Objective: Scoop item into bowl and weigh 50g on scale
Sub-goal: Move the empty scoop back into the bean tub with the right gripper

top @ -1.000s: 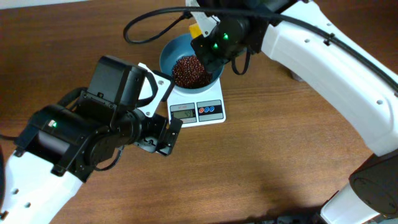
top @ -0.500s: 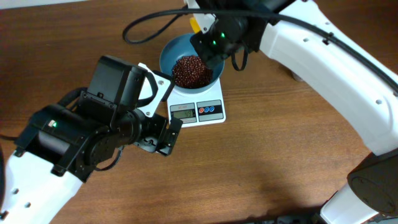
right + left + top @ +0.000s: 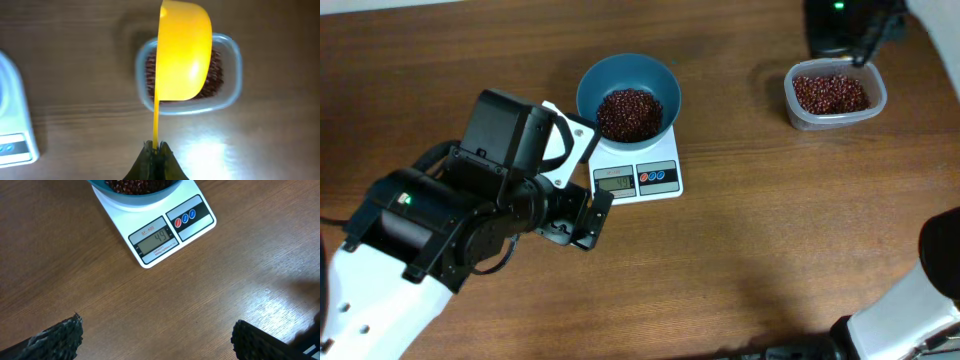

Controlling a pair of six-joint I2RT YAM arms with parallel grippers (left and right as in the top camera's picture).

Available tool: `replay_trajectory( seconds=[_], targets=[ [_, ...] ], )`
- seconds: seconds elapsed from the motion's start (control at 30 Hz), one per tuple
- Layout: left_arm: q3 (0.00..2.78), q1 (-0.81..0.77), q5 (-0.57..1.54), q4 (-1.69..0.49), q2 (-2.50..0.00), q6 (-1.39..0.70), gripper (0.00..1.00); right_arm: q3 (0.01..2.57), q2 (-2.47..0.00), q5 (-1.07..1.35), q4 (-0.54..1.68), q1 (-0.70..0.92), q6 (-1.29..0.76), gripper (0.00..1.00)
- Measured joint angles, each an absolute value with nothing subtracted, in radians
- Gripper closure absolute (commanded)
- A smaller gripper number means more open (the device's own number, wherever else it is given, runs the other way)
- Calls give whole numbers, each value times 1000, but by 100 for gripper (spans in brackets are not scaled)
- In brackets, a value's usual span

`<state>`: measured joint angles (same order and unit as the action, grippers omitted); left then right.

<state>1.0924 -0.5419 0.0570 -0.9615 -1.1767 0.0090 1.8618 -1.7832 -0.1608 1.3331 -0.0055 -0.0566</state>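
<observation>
The teal-blue bowl (image 3: 628, 92) stands on the white scale (image 3: 638, 172) and holds a heap of red-brown beans (image 3: 628, 112). In the left wrist view the scale (image 3: 165, 230) display reads 49, and the bowl (image 3: 135, 192) shows at the top edge. My left gripper (image 3: 155, 340) is open and empty over bare table, in front of the scale. My right gripper (image 3: 156, 149) is shut on the handle of a yellow scoop (image 3: 182, 50), which hangs over the clear tub of beans (image 3: 220, 75). In the overhead view the right gripper is at the top right edge, hardly seen.
The clear tub (image 3: 835, 95) with beans stands at the back right of the wooden table. My bulky left arm (image 3: 470, 215) lies left of the scale. The scale's edge (image 3: 12, 125) shows at the left of the right wrist view.
My right arm has swung from over the bowl to the far right, above the clear tub, with the scoop. The left arm has not moved.
</observation>
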Motion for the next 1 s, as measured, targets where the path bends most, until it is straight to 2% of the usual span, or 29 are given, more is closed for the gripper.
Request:
replay_trajectory(
  seconds=[0.07, 0.47, 0.73, 1.0],
  targets=[
    [1092, -542, 57, -962, -1177, 9, 1, 1826, -1781, -164, 1332, -75, -56, 96],
    [1092, -542, 57, -962, -1177, 9, 1, 1507, -1769, -84, 1172, -104, -57, 96],
    [1092, -542, 57, -962, -1177, 9, 1, 1478, -1769, -69, 1061, -103, -57, 96],
    [1092, -542, 57, -962, -1178, 9, 1, 1477, -1780, -65, 1045, -104, -57, 96]
  ],
)
